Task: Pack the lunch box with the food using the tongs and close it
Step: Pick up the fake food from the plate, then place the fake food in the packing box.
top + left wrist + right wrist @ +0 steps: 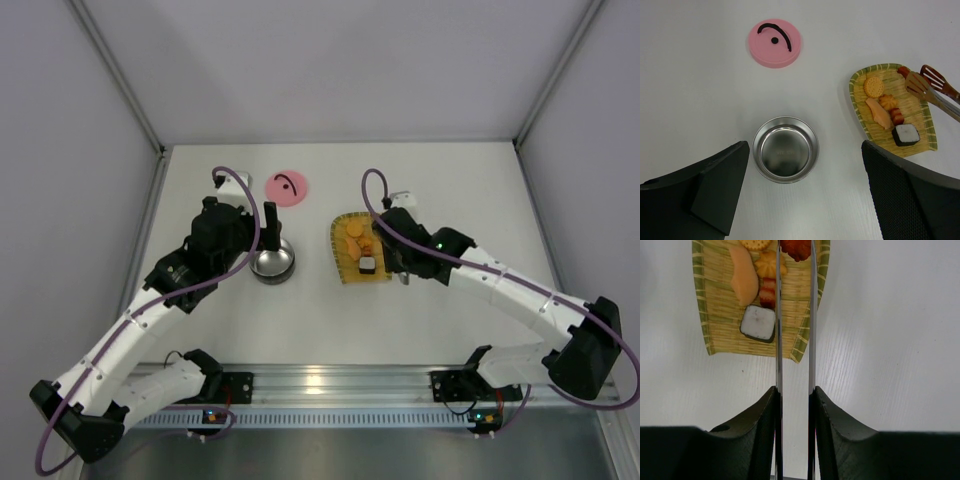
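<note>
Tongs: clamped in right gripper, long axis running straight ahead over woven tray, arms flanking red piece at its far end. Lunch box: lidless on bench, left of tray, beneath wide-open left gripper.

The white table bears lunch box, pink lid, woven tray.

lunch box: left of tray
lid: behind lunch box, apart
food: on tray
tongs: over tray's right side
</note>
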Action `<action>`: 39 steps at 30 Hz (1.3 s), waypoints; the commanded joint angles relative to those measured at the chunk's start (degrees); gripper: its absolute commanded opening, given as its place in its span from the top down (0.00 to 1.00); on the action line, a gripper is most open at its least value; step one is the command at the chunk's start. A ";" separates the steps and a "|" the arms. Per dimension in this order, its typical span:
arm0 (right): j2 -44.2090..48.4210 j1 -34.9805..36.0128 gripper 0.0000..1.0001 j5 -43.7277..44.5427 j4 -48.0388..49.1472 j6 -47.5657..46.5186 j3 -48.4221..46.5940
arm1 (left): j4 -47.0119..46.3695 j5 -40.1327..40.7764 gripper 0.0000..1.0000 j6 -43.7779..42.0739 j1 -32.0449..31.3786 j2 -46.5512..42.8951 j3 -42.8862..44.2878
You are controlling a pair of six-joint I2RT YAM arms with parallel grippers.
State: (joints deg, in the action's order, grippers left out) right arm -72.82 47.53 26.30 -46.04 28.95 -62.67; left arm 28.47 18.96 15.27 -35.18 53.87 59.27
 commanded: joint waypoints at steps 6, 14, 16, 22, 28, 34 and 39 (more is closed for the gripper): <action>0.92 2.83 0.83 -2.05 -1.16 -1.79 -8.60 | -0.26 3.27 0.01 0.98 0.11 -0.69 1.73; -3.81 11.79 0.83 -7.84 2.97 -0.21 -13.52 | 3.52 17.16 0.01 5.91 2.03 -0.69 2.78; -5.40 14.59 0.83 -8.46 3.59 0.14 -15.36 | 3.61 16.46 0.01 6.79 3.27 -0.61 2.87; -11.90 19.88 0.83 -9.78 6.05 0.67 -20.46 | 3.00 11.81 0.01 7.67 7.58 -0.25 2.78; -17.18 21.99 0.83 -9.87 6.67 0.32 -25.30 | 2.47 10.57 0.01 7.32 8.20 -0.25 2.44; -19.73 22.26 0.74 -10.22 6.76 0.14 -27.32 | 2.21 10.13 0.01 6.97 8.28 -0.43 2.26; -20.70 22.17 0.66 -9.69 6.67 -0.03 -27.59 | 2.21 9.87 0.01 6.97 8.28 -0.52 2.26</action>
State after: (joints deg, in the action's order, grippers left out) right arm -93.10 68.64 15.81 -42.74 28.71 -87.13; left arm 31.57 29.19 22.37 -27.14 53.87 59.96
